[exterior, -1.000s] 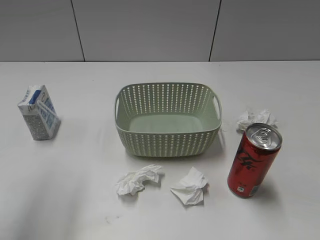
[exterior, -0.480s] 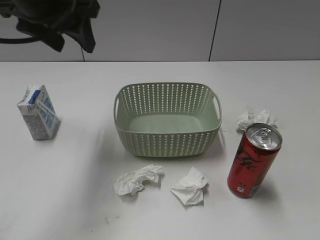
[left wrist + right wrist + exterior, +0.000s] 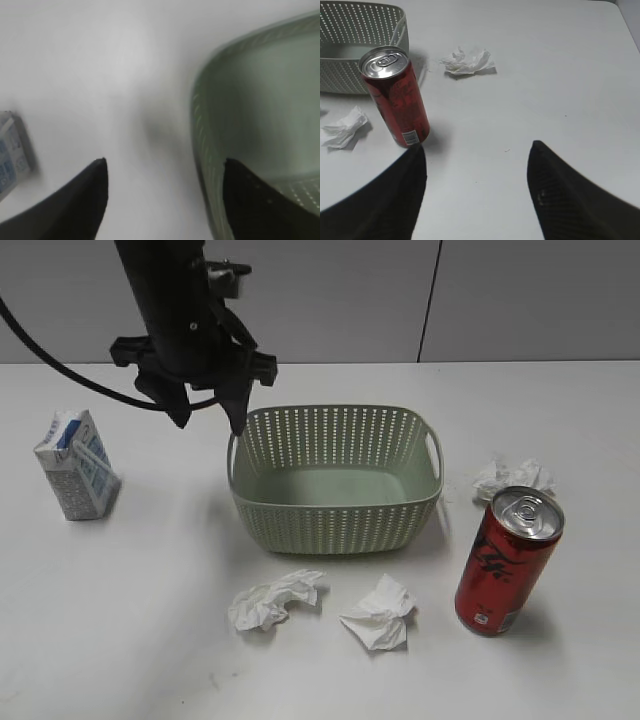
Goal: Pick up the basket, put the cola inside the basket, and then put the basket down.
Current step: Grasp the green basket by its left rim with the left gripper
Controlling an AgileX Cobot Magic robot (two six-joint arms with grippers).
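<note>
1. The left gripper (image 3: 208,420) hangs above the basket's (image 3: 335,480) left rim, fingers spread wide, holding nothing and touching nothing.
2. The right gripper (image 3: 476,155) has its fingers wide apart and empty, near the can (image 3: 395,95).
3. The basket sits mid-table (image 3: 560,660); the can stands upright toward the front right corner, just off the basket's right end.

can (image 3: 505,562): black brush-style lettering down the red side, not readable as words
can label (image 3: 411,136): small white patch near the base, like a barcode, print too small to read
carton (image 3: 77,465): blue and white printing, small grey print on its side, none legible
</note>
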